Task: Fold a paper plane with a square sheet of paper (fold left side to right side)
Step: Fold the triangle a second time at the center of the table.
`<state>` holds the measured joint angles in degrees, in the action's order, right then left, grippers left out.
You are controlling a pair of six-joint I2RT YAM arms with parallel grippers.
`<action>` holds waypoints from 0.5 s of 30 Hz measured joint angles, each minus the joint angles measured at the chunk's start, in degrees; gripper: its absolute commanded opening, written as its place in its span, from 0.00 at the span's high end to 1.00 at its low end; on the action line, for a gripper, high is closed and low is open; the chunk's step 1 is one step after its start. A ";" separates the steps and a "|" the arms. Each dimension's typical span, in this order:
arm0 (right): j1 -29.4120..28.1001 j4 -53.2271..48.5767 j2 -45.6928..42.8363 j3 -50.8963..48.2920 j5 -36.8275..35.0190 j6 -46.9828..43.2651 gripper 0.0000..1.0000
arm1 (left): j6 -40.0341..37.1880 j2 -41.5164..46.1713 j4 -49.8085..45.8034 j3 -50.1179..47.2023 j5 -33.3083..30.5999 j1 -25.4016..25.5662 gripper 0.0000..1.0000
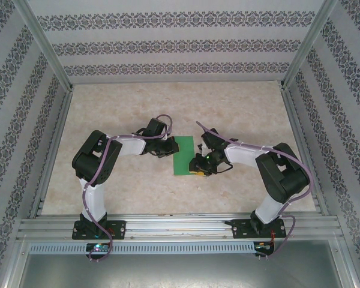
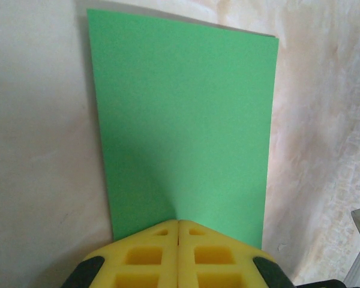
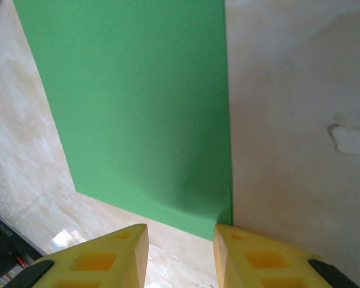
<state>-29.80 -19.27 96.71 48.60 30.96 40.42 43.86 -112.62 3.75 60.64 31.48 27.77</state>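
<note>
The square sheet of paper lies flat on the bench between the arms, showing as a narrow rectangle. The left pincer, pressed together, sits at one edge. The right pincer, spread and holding nothing, hovers by a corner. A good crease probably needs firm, even pressure along the fold, with the corners aligned.

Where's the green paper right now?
In the top view the paper lies flat on the table, between the claws: left claw at its left edge, right claw at its near right corner.
</note>
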 measured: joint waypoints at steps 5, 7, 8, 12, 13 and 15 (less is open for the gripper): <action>0.00 0.00 0.26 0.46 -0.15 -0.02 0.66 | -0.02 0.00 0.09 -0.04 0.00 0.00 0.94; 0.00 -0.26 0.22 0.66 -0.74 -0.02 0.66 | 0.00 0.00 0.13 -0.04 0.02 0.00 0.94; 0.00 -0.35 0.20 0.68 -1.16 -0.04 0.66 | -0.02 0.00 0.15 -0.04 0.11 0.00 0.94; 0.02 -0.96 0.11 0.68 -1.79 -0.04 0.67 | 0.00 0.00 0.11 -0.04 0.98 0.00 0.93; 0.02 -1.03 0.11 0.68 -1.79 -0.07 0.69 | 0.00 0.00 0.00 -0.02 1.29 0.00 0.93; 0.00 -1.16 0.11 0.68 -1.79 -0.09 0.71 | -0.04 0.04 -0.63 0.17 1.53 0.02 0.93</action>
<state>-29.80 -20.43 96.82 49.28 29.17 40.34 43.81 -112.57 3.11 60.82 33.01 27.79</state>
